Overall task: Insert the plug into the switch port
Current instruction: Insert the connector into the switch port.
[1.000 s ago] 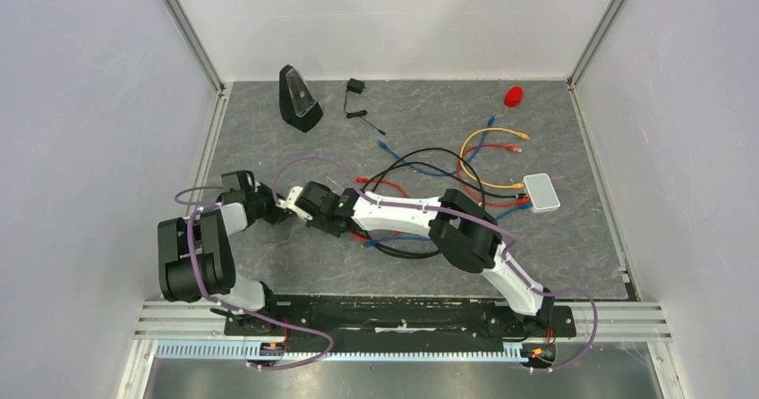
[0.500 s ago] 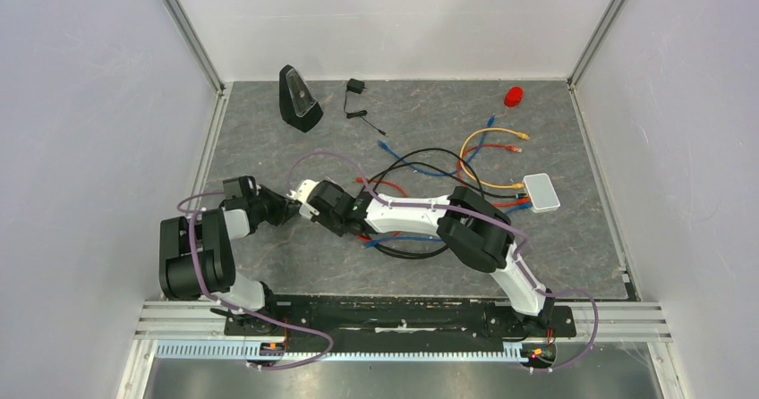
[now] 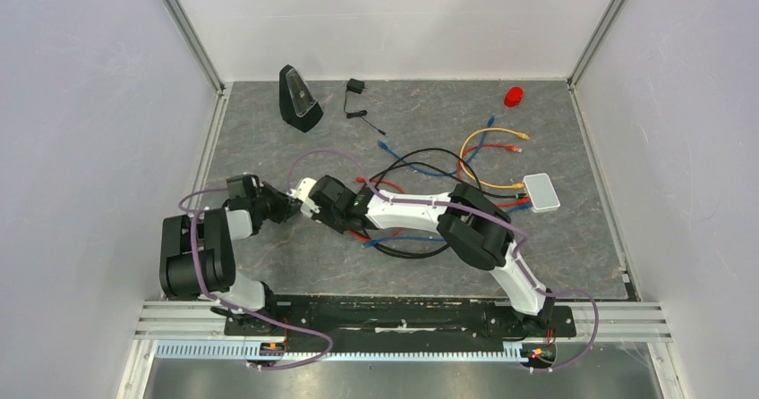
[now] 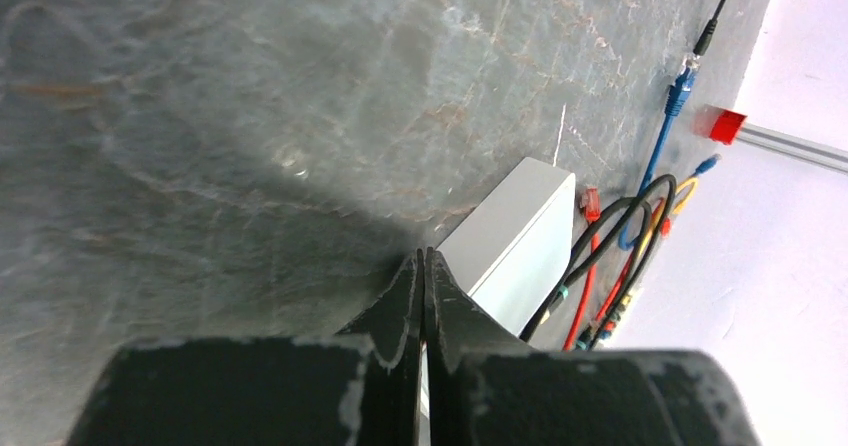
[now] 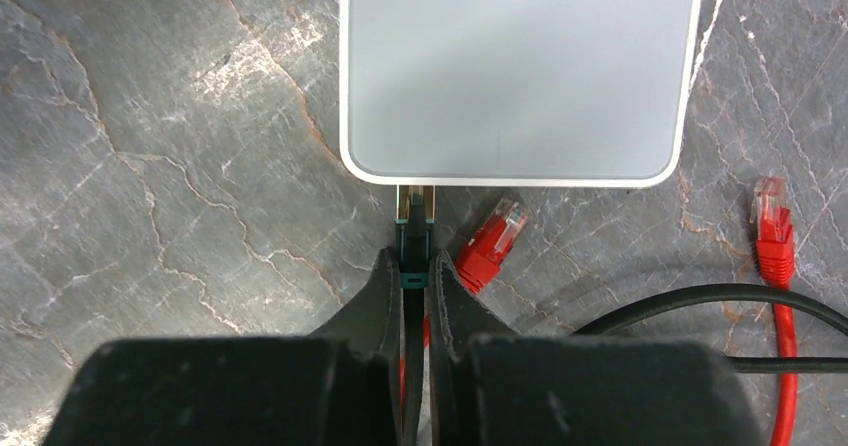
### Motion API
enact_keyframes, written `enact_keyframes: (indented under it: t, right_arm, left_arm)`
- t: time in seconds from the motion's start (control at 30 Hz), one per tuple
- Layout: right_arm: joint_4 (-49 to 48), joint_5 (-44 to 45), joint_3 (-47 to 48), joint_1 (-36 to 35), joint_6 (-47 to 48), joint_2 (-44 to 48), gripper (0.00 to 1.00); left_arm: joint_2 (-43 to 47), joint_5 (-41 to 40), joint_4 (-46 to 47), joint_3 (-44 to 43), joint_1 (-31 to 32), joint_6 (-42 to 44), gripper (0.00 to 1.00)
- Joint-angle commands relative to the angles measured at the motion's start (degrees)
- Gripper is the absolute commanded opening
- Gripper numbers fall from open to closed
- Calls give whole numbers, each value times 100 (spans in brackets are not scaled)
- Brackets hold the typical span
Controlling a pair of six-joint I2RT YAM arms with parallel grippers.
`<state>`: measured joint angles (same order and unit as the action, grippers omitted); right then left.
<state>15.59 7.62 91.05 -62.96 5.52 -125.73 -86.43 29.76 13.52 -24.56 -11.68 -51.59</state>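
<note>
The switch [image 5: 515, 66] is a flat pale grey box with rounded corners lying on the mat. In the top view only its corner [image 3: 304, 188] shows between the two grippers. My right gripper [image 5: 414, 266] is shut on a black cable just behind its teal plug [image 5: 414, 244]. The plug's clear tip meets the switch port [image 5: 415, 194] in the box's near edge; how deep it sits is hidden. My left gripper [image 4: 423, 259] is shut with nothing between its fingers. Its tips rest at the opposite side of the switch [image 4: 515, 241].
Red plugs [image 5: 492, 241] lie loose beside the held cable. A tangle of coloured cables [image 3: 430, 175] runs right to a second white box [image 3: 541, 191]. A black wedge device [image 3: 298, 97], a small black adapter [image 3: 355, 87] and a red object [image 3: 513, 96] sit at the back.
My right gripper has barely moved, still holding the plug at the box's edge. The left gripper's fingers are still fully shut and sit against the box's far side.
</note>
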Motion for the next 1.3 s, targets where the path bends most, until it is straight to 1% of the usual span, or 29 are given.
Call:
enact_keyframes:
  t: [0.0,0.07,0.13,0.17,0.27,0.37,0.43,0.5,0.53,0.57,0.63,0.7,0.77,0.9,0.93,1.03,1.1,1.23,1.27]
  right_arm:
    - [-1227,-59,718,81,315,-549,0]
    - [-1230,19,909,112,299,-614,0]
    - [-1279,74,1015,156,205,-627,0]
    - [-1349,68,1010,169,166,-624,0]
    - [-1511,50,802,212,112,-555,0]
    - [-1910,-39,351,230,203,-371,0]
    - [-2005,-178,106,231,273,-267,0]
    - [-1974,-365,9,223,337,-204,0]
    - [-1968,-434,-56,222,369,-166,1]
    - [-1972,-456,-138,214,409,-119,3]
    - [-1947,-404,-283,205,432,-35,9]
    - [-1914,-325,-432,203,432,75,21]
    - [-1885,-273,-599,213,400,255,30]
    - [-1891,-342,-1081,288,248,824,42]
    - [-1910,-403,-1197,323,205,963,43]
    - [-1953,-742,-1569,453,90,1393,44]
    - [-1928,-1123,-1778,495,181,1584,44]
    - [-1800,-1535,-2037,489,406,1778,37]
    - [-1752,-1563,-2082,486,390,1786,37]
  left_arm:
    - [-28,1181,-625,74,881,-84,2]
    - [-6,1202,-413,184,1055,-338,2]
    - [-3,1193,-154,354,1100,-597,2]
    - [-28,1195,-101,422,1268,-643,2]
    - [-89,1110,-165,520,1291,-575,2]
    - [-64,1048,-247,472,1259,-527,2]
    - [110,771,-864,144,1180,-196,2]
    - [295,9,-1955,-420,917,411,3]
    - [342,-355,-2334,-741,802,696,4]
    - [348,-533,-2636,-975,675,859,5]
    - [329,-596,-2919,-1390,413,1077,9]
    - [298,-868,-3272,-1770,250,1275,16]
    - [295,-1096,-3484,-2052,151,1400,22]
    - [426,-1299,-3553,-2184,22,1448,26]
    - [463,-1254,-3530,-2193,17,1471,27]
    - [546,-912,-3461,-2220,26,1702,27]
    - [637,-801,-3494,-2222,26,1856,27]
    - [684,-620,-3707,-2318,27,2129,27]
    - [684,-555,-3760,-2345,25,2172,27]
